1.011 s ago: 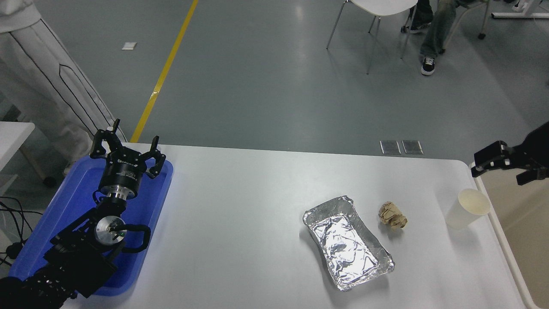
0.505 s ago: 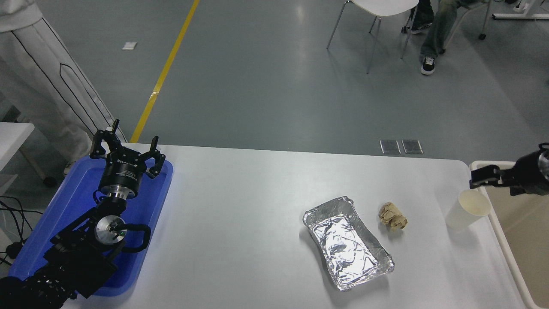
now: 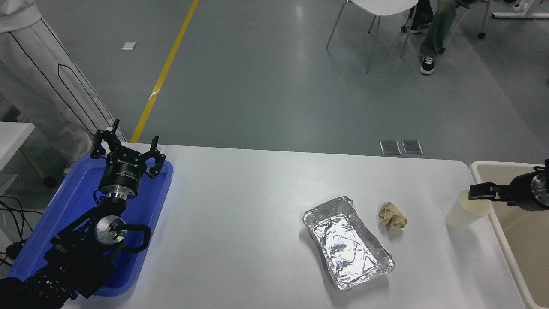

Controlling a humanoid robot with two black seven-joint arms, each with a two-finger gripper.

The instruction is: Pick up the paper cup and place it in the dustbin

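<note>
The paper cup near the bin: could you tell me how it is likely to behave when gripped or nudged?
The cup looks thin-walled and empty, so it is probably very light and may crush under a firm squeeze. It stands upright on a narrow base, so a sideways nudge from the right gripper at its rim could tip it. Once down, it would probably roll.

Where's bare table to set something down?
Widest bare patch: between blue tray and foil tray. Also the far strip behind foil tray and paper ball. Crowded at right: cup, right gripper, dustbin.
</note>
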